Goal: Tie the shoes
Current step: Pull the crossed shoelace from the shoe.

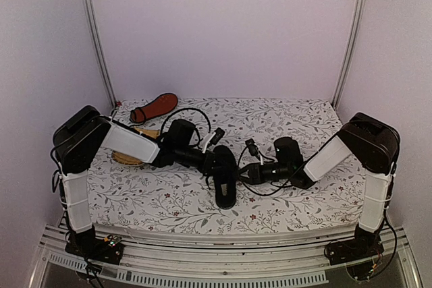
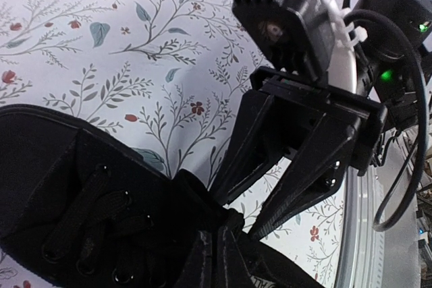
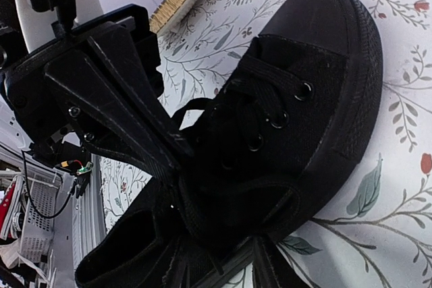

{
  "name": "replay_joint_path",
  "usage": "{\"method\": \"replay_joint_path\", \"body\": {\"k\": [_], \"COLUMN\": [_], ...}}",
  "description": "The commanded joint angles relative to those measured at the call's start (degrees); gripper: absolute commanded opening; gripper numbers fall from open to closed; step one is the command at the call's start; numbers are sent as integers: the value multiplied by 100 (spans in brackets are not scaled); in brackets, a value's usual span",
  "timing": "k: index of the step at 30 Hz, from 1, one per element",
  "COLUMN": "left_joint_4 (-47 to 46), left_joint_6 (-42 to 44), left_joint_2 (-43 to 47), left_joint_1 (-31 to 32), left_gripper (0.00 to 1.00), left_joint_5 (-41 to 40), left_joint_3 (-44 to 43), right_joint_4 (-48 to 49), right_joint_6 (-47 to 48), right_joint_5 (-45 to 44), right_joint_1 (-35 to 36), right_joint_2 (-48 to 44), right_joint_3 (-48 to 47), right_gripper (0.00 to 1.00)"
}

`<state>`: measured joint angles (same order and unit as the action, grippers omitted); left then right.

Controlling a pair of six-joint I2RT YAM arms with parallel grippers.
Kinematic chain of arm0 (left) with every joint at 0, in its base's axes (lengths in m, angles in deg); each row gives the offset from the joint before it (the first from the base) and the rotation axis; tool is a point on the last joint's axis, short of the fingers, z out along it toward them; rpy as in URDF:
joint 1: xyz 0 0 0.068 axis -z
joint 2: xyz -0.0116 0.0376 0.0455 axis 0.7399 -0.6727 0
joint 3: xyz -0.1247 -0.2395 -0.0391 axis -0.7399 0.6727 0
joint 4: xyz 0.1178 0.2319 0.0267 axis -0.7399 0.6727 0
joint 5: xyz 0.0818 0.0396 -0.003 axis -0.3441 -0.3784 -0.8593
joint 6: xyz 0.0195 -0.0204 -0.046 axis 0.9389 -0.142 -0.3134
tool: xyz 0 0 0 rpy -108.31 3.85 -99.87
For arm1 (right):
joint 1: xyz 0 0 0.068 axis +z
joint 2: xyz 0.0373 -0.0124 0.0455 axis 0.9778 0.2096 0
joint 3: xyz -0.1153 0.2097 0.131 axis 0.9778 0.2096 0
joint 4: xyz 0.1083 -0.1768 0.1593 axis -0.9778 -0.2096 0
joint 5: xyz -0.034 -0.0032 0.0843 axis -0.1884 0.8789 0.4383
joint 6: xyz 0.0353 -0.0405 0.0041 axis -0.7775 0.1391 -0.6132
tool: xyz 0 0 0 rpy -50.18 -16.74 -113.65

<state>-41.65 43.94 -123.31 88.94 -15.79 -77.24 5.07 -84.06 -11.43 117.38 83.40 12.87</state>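
Closest to the lens, the left pincer point(image 3: 181, 160) is pressing its jaws together right at the throat of the shoe point(image 3: 304, 99). It is likely pinching one of the laces point(image 3: 270, 109), though black on black is making that hard to confirm. Facing it, the right pincer point(image 2: 239, 219) is standing with jaws partly apart at the same spot, seemingly lining up for the other lace so the two can pull against each other. That shoe is sitting on its sole mid-worktop point(image 1: 304, 123). Further out, the second shoe point(image 1: 156, 106) is lying at the back left, showing its reddish sole, near the mat point(image 1: 125, 158). Open room is lying behind and to the right; side walls are hemming in both elbows.
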Motion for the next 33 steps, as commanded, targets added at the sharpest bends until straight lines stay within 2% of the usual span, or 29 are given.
{"method": "replay_joint_path", "body": {"k": [1, 9, 12, 13, 19, 33], "left_joint_4": [124, 125, 128, 130, 147, 182], "left_joint_6": [14, 12, 12, 14, 3, 21], "left_joint_2": [82, 82, 79, 90, 108, 150], "left_joint_1": [-111, -116, -118, -114, -119, -125], "left_gripper": [0, 0, 0, 0, 0, 4], "left_joint_5": [-144, -158, -169, -171, -213, -267], "left_joint_3": [-118, -144, -137, -137, -111, -71], "right_joint_4": [-83, -188, -226, -222, -289, -437], "right_joint_6": [101, 178, 222, 224, 278, 90], "right_joint_5": [191, 179, 82, 26, -446, -780], "right_joint_1": [76, 170, 196, 204, 202, 205], "right_joint_2": [176, 225, 190, 152, -388, -1091], "right_joint_3": [-162, -166, -142, -122, 295, 1412], "right_gripper": [29, 21, 5, 3, 2, 2]}}
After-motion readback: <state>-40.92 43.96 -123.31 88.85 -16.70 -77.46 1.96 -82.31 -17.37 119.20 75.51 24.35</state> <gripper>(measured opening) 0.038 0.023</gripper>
